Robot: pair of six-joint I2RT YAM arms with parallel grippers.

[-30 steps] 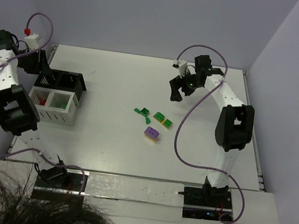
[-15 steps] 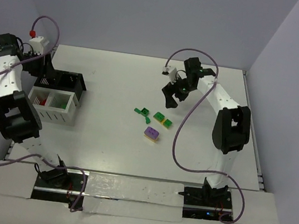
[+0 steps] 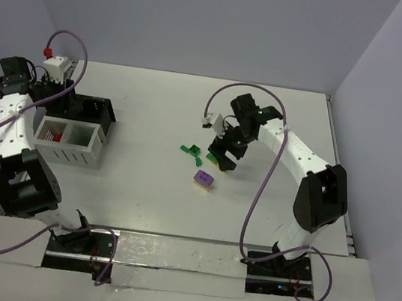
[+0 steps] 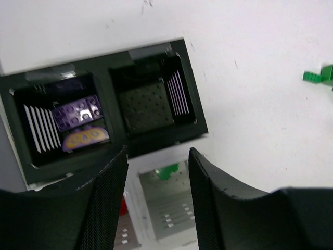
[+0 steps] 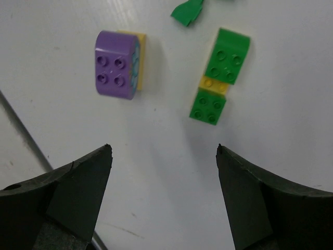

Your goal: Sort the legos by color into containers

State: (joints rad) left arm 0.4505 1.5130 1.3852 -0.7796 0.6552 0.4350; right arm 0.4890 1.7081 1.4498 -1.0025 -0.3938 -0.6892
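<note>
Legos point(image 5: 217, 78), green-yellow-green, lie end to end, pointing away from wide-parted right gripper point(image 5: 162, 150); left gripper point(image 4: 157, 153) parted, empty.

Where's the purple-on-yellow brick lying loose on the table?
In the top view, the purple-on-yellow brick lies mid-table, just near-left of the right claw. In the right wrist view it sits left of the green-and-yellow bricks.

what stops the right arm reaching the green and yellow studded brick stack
Probably nothing, so yes: the right gripper hangs open above the green and yellow stack, the purple brick lying apart.
</note>
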